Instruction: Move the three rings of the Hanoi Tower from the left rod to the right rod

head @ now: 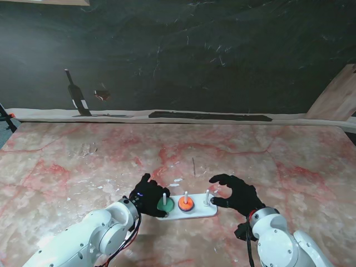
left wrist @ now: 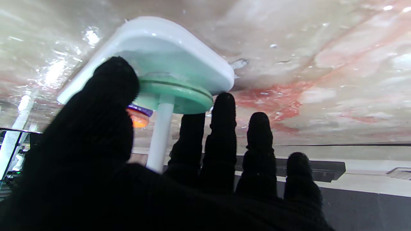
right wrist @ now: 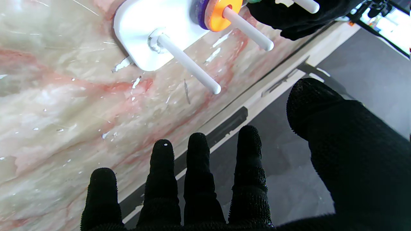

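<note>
The white base (head: 196,213) stands on the table near me with three upright rods. A green ring (head: 163,207) sits low on the left rod (head: 164,198), slightly tilted. My left hand (head: 147,194) is part open around it, not yet gripping: in the left wrist view the thumb (left wrist: 109,96) is at one edge of the green ring (left wrist: 183,96) and the fingers are at the other. An orange ring (head: 185,204) lies over a purple ring (right wrist: 196,12) on the middle rod. The right rod (head: 207,196) is bare. My right hand (head: 236,194) hovers just right of it, fingers spread, holding nothing.
The pink-veined marble table (head: 83,161) runs far to both sides. A black backdrop (head: 194,55) closes the far edge, with a dark bottle shape (head: 75,94) at far left, a dark flat strip (head: 211,115) along the edge, and a wooden board (head: 339,97) at far right.
</note>
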`<state>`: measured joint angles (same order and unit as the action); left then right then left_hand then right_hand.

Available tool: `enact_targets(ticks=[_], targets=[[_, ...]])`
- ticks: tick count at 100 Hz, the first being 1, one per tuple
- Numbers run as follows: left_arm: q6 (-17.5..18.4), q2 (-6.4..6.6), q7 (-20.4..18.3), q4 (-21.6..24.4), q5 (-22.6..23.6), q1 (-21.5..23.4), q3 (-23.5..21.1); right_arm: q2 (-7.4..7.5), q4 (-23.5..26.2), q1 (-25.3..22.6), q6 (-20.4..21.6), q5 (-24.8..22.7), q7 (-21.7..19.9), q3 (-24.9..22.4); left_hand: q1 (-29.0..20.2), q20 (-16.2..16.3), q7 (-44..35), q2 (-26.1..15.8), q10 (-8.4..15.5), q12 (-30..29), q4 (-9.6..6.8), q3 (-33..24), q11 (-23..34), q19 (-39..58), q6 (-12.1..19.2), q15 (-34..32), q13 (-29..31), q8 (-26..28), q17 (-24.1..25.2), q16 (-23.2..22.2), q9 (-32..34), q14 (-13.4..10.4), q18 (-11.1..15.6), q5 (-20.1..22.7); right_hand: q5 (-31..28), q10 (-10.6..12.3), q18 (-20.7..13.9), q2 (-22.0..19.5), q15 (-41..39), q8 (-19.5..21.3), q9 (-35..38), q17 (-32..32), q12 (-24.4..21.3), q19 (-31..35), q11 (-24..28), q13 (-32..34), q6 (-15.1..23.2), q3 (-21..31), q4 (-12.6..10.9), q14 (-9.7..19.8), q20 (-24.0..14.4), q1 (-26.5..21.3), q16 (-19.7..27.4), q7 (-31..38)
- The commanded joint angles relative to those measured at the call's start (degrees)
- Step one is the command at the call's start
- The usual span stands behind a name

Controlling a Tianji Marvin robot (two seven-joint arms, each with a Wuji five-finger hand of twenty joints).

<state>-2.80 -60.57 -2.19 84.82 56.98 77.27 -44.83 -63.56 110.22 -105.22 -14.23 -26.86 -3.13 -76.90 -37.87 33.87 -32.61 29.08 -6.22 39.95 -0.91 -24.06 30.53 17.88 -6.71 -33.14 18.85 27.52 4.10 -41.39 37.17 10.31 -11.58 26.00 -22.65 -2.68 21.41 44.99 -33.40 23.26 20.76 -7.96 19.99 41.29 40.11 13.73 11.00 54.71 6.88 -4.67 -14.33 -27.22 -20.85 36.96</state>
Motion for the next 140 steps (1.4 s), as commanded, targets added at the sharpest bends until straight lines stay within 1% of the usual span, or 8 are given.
enact_targets(ticks=[1, 19, 67, 140], targets=[[0.38, 0.25, -0.29, 0.79, -0.03, 0.27, -0.56, -0.2, 0.08, -0.25, 0.27, 0.07, -0.12, 0.15, -2.57, -0.41, -7.38, -2.99, 2.53, 0.65, -3.41, -6.7, 1.49, 0.28, 3.05, -0.88, 1.14, 3.2, 0.58, -0.74, 1.4, -0.51, -0.37, 3.97, -0.42, 0.19, -0.02, -0.03, -0.17, 0.25, -0.09, -0.27, 0.26, 1.49, 0.26, 1.0, -0.37, -0.87, -1.83, 0.1, 0.88, 0.22, -0.46, 0.07], [0.8, 0.4, -1.38, 1.89, 0.19, 0.71, -1.64, -0.21, 0.03, -0.21, 0.47, 0.55, -0.2, 0.13, -2.58, -0.48, -7.41, -2.91, 2.46, 0.79, -3.45, -6.76, 1.46, 0.46, 3.01, -0.89, 1.36, 3.34, 0.54, -0.75, 1.48, -0.5, -0.46, 3.97, -0.43, 0.16, -0.03, 0.05, -0.19, 0.25, -0.08, -0.29, 0.27, 1.58, 0.28, 1.0, -0.34, -0.81, -1.82, 0.08, 0.95, 0.18, -0.47, 0.11], [2.57, 0.86, -4.9, 7.29, 1.91, 2.62, -5.48, -0.26, 0.11, -0.43, 0.64, 1.22, -0.23, -0.13, -2.28, -0.74, -6.96, -2.71, 2.22, 0.77, -3.37, -6.86, 1.12, 1.45, 2.87, -0.89, 1.86, 3.31, 0.37, -0.7, 1.76, -0.41, -0.54, 4.16, -0.37, 0.06, -0.08, 0.04, -0.17, 0.21, -0.08, -0.26, 0.27, 1.85, 0.29, 0.93, -0.33, -0.87, -1.79, 0.08, 1.1, 0.26, -0.47, 0.12], [2.76, 1.06, -8.52, 15.0, 4.74, 4.85, -9.69, -0.37, 0.61, -1.3, 0.72, 2.25, -0.1, -0.99, -2.16, -1.44, -6.73, -2.52, 1.97, 0.63, -3.19, -7.12, 0.83, 3.2, 2.76, -0.99, 2.93, 3.27, 0.17, -0.65, 2.41, -0.18, -0.8, 4.79, -0.25, 0.14, -0.02, -0.04, -0.17, 0.14, -0.14, -0.32, 0.25, 2.01, 0.27, 0.97, -0.51, -0.9, -1.81, 0.01, 1.33, 0.06, -0.47, 0.13]])
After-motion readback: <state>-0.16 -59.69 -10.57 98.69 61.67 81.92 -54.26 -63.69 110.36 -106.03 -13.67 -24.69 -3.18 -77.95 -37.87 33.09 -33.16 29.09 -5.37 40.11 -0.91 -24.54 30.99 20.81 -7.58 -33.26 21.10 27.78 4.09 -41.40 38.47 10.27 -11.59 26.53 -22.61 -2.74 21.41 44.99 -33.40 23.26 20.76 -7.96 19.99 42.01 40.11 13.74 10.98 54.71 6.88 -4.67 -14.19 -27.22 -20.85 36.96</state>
